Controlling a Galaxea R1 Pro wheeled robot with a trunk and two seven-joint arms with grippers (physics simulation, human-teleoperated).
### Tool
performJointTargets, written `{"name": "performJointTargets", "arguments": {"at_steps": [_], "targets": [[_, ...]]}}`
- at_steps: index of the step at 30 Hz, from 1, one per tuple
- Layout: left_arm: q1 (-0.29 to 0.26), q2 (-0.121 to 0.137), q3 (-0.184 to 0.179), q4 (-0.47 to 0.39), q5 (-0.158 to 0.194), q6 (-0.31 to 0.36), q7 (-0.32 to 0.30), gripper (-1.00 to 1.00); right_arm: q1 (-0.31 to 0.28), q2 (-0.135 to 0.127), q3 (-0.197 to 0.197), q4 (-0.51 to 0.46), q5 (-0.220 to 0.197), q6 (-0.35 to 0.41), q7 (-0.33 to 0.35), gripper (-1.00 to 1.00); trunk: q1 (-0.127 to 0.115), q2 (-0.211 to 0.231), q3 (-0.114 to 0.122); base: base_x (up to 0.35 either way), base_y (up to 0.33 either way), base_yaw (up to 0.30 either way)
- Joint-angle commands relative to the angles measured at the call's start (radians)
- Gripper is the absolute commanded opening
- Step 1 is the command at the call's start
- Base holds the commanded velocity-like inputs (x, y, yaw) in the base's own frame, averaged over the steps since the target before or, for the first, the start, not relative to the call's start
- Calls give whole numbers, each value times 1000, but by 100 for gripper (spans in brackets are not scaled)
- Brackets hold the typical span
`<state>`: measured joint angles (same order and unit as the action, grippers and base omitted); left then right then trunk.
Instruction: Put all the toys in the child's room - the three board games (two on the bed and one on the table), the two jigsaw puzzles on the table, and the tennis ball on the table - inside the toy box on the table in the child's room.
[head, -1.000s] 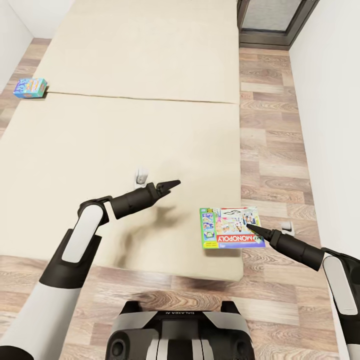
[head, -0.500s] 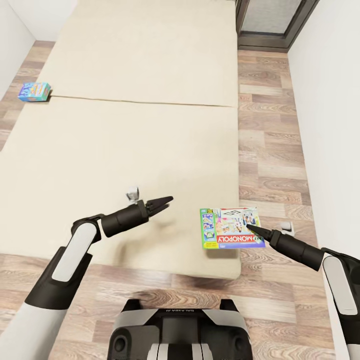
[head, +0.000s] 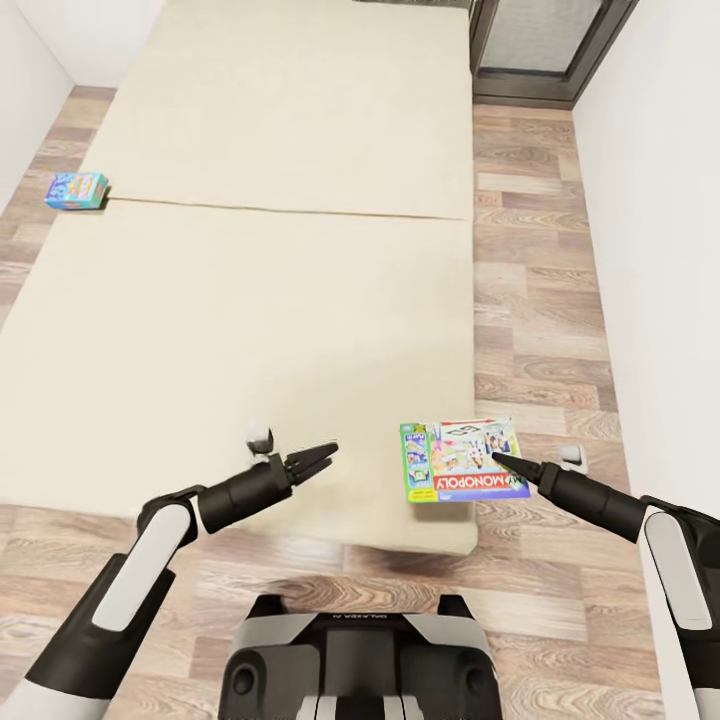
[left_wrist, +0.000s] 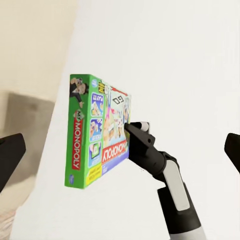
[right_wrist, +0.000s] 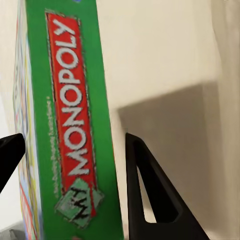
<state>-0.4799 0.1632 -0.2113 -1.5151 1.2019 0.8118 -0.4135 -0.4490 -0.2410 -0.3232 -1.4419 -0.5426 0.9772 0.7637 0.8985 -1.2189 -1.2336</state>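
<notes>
The right pincer (head: 497, 457) has its fingers spread either side of the Monopoly box (head: 462, 460), closed on its edge and holding it. The box is at the lower right of the head view, held up over the bed (head: 250, 300) corner, part overhanging the floor (head: 540, 300). A loose or off-centre pinch could let it fall. The left pincer (head: 320, 457) hangs open and empty, lower centre. The head view alone shows the blue game box (head: 77, 189) at upper left; the right wrist view alone shows the fingers flanking the box's green side (right_wrist: 75, 130).
</notes>
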Motion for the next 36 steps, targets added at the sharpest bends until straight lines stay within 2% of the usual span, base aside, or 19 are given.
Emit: {"name": "performJointTargets", "arguments": {"at_steps": [1,13,24,36], "targets": [[12,3,-1,1,2,-7,-3,100,-1,0,-1,0,3,5,3,-100,-4,7,3,0,0,0],[54,12,-2,5,1,-45,-9,100,-1,0,-1,0,11,5,3,-100,-50,91,41,0,0,0],[60,13,-2,6,1,-50,-46,100,-1,1,1,0,12,4,3,-100,-92,168,75,0,0,0],[61,13,-3,6,1,-51,-57,100,-1,2,4,0,12,3,3,-100,-138,252,113,0,0,0]]}}
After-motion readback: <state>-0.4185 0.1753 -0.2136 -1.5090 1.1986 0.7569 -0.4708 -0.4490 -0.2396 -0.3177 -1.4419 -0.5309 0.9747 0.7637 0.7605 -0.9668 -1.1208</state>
